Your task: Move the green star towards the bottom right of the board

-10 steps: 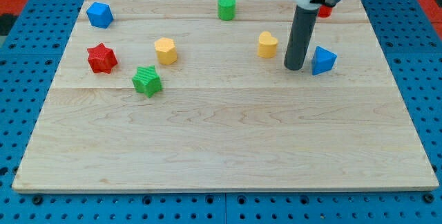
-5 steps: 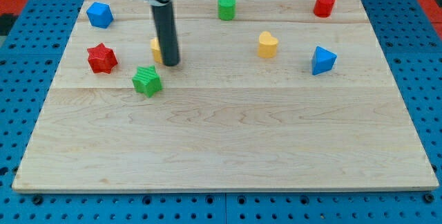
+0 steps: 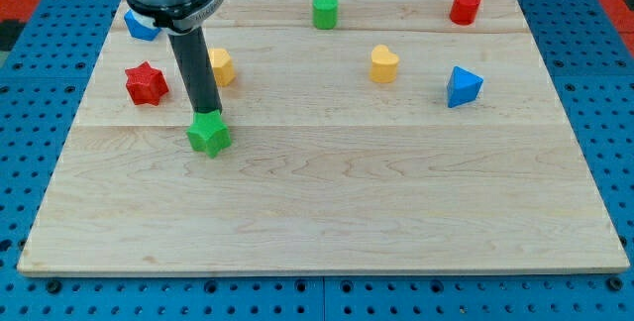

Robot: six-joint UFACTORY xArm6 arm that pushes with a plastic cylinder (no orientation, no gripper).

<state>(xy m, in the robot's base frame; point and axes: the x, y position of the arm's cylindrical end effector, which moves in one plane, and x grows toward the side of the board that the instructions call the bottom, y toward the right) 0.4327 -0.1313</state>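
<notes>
The green star [image 3: 209, 135] lies on the left half of the wooden board [image 3: 327, 202], a little above mid-height. My tip [image 3: 203, 113] is at the star's upper edge, touching it or nearly so, on its top-left side. The dark rod rises from there towards the view's top left and hides part of the blue block [image 3: 141, 26].
A red star [image 3: 146, 83] lies left of the rod. A yellow block [image 3: 221, 66] sits just right of it. A green cylinder [image 3: 324, 10] and a red cylinder [image 3: 465, 6] are near the top edge. A yellow heart [image 3: 384, 63] and a blue triangular block [image 3: 462, 86] are at the right.
My tip has swept from the right side of the board across to the left and reached the green star's upper edge. The star has shifted slightly down.
</notes>
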